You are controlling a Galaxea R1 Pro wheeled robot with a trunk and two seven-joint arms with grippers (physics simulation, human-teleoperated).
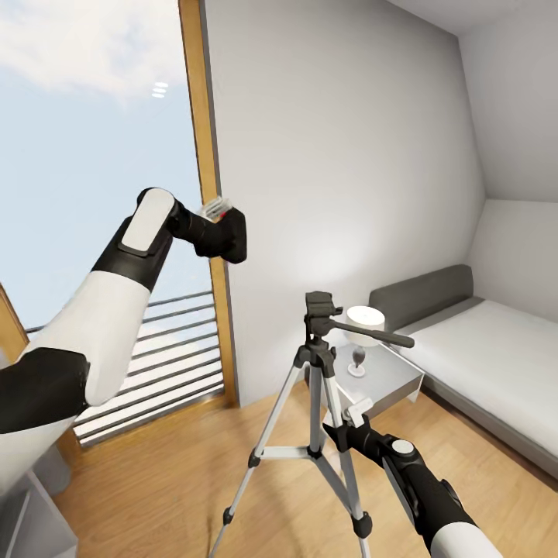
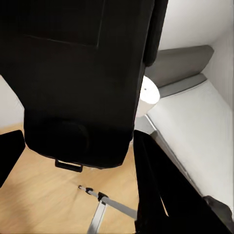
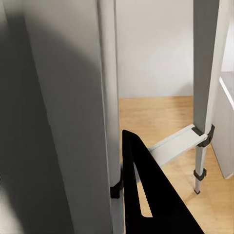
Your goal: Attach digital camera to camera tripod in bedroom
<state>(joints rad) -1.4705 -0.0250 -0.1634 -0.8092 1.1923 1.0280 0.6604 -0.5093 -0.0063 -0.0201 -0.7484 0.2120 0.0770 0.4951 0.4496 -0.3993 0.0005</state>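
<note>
**Camera held aloft beside window, tripod gripped at a leg**

Seen from the head: bedroom with light wood floor (image 1: 170,480), white sloped walls and a tall wood-framed window (image 1: 203,116) at left. Raised high in front of the window frame, the left gripper (image 1: 225,225), closed around the digital camera (image 1: 231,234), a small black body well above and to the left of the tripod head. In the left wrist view, the camera's dark body (image 2: 83,83) up close between two black fingers (image 2: 161,190), with a bed and a white lamp shade to the right.

Standing on the floor at centre, the camera tripod (image 1: 316,372): silver legs, black joints, bare black head with a long pan handle pointing right. Low at right, the right gripper (image 1: 350,415), clamped onto the tripod's right-hand leg just below the hub. In the right wrist view, a silver leg (image 3: 73,122) very near, pressed beside one black finger (image 3: 146,195).

Behind the tripod, a small grey nightstand (image 1: 387,380) carrying a white lamp (image 1: 363,325). To the right, a low grey-framed bed (image 1: 480,349) with white mattress.
</note>
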